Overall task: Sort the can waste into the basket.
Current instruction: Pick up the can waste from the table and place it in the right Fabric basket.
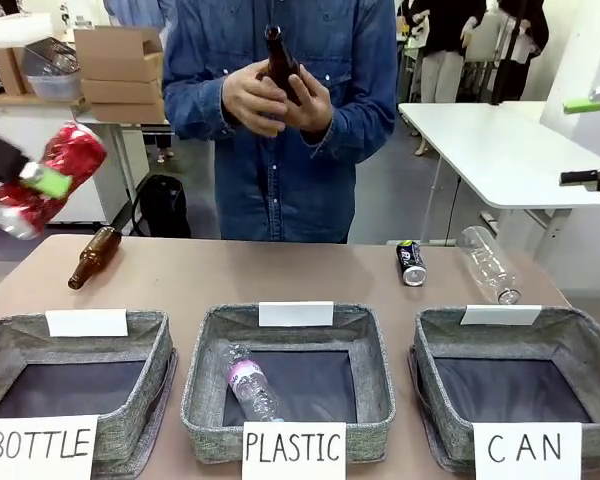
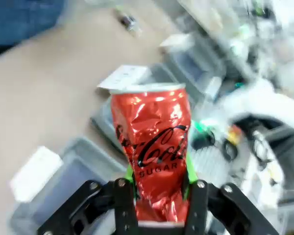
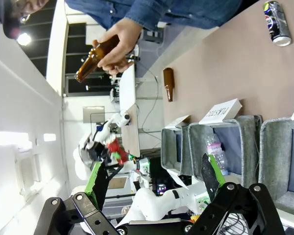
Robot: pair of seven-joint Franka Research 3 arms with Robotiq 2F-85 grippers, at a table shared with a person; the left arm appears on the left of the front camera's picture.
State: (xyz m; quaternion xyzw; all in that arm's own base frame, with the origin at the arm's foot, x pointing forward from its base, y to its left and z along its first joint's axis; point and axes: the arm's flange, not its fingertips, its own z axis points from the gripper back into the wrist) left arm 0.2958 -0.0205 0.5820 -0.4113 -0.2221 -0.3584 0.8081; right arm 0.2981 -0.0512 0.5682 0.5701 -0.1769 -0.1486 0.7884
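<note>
My left gripper (image 1: 42, 185) hangs high at the far left, above the table's edge, shut on the dented red can (image 1: 60, 165). The left wrist view shows the same red can (image 2: 154, 142) upright between the green pads of that gripper (image 2: 159, 193). A black can (image 1: 411, 263) with blue-white markings lies on the table behind the grey basket (image 1: 580, 332) signed "CAN", whose dark bottom is bare. At the far right my right gripper (image 1: 582, 140) stands open and high. In the right wrist view this gripper (image 3: 154, 176) holds nothing, with the black can (image 3: 277, 16) far off.
A person across the table holds a brown bottle (image 1: 280, 62) in both hands. Another brown bottle (image 1: 93, 257) lies at the left, and a clear plastic bottle (image 1: 488, 265) at the right. The "PLASTIC" basket (image 1: 205, 385) holds a plastic bottle (image 1: 250, 385). The "BOTTLE" basket (image 1: 152, 370) stands left.
</note>
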